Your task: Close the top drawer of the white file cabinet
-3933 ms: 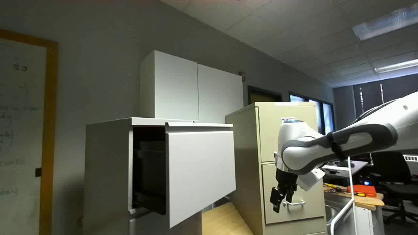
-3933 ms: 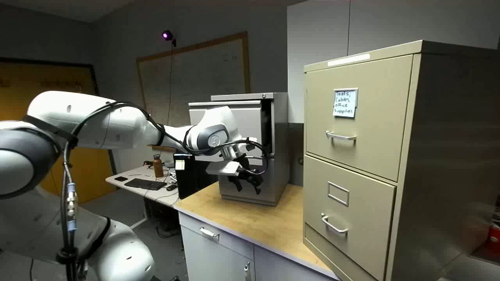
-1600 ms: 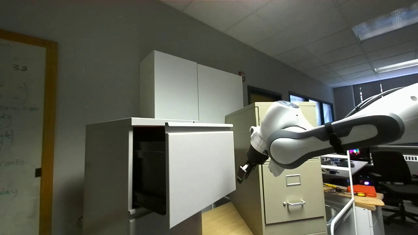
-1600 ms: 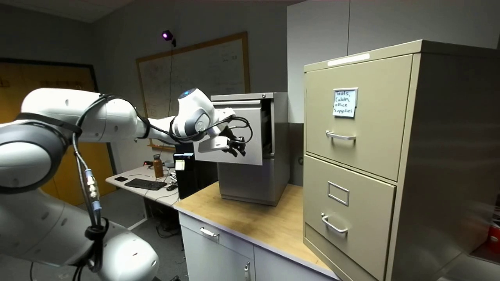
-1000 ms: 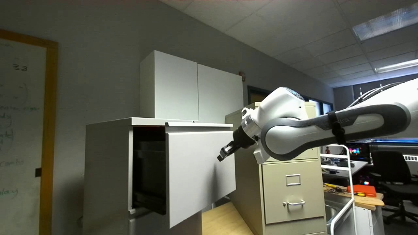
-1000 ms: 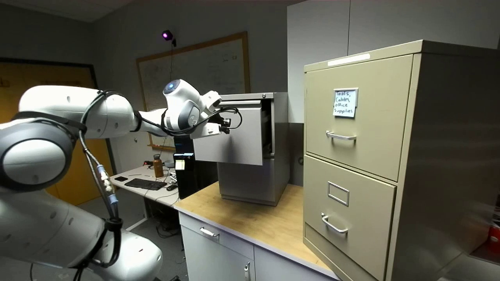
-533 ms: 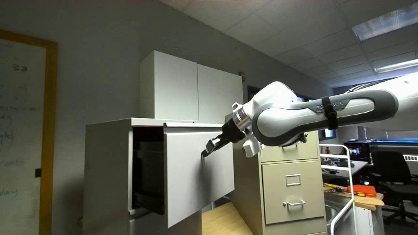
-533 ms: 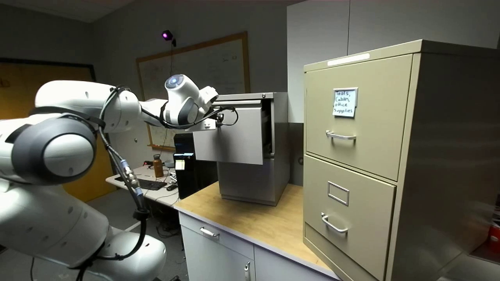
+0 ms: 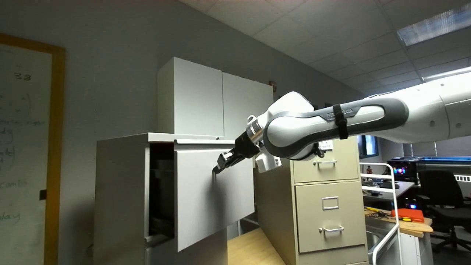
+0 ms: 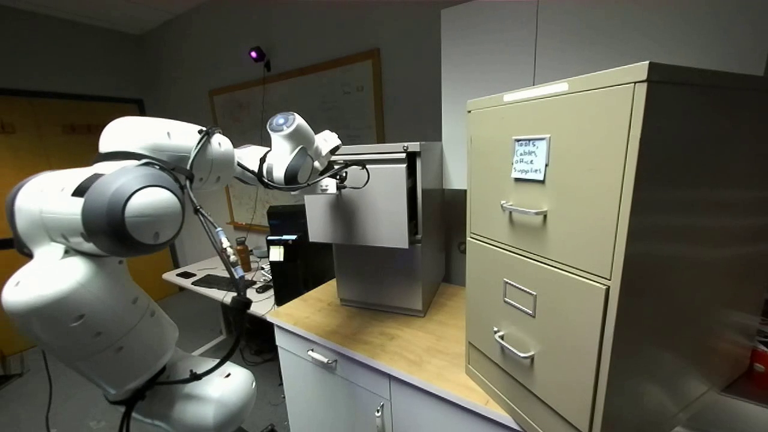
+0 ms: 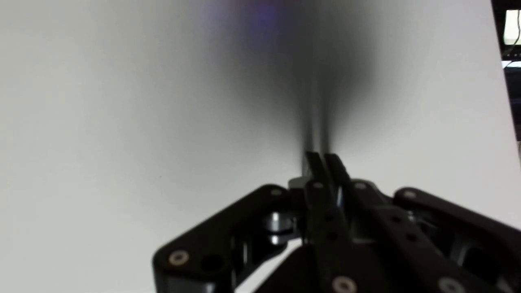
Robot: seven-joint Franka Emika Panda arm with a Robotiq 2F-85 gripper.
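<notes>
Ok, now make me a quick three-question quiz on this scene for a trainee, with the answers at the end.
1. True or false: the top drawer of the white file cabinet is fully closed.
2. Which surface is the gripper up against? A, a drawer handle; B, the flat front of the top drawer; C, the wooden countertop.
3. Fill in the last word: the handwritten label on the beige cabinet reads "Tools, Cables, office ...".

Key:
1. False; it stands partly open, with its dark interior showing.
2. B.
3. Supplies.

top drawer (image 9: 216,213) partly hidden, arm (image 9: 423,114) cropped
</notes>
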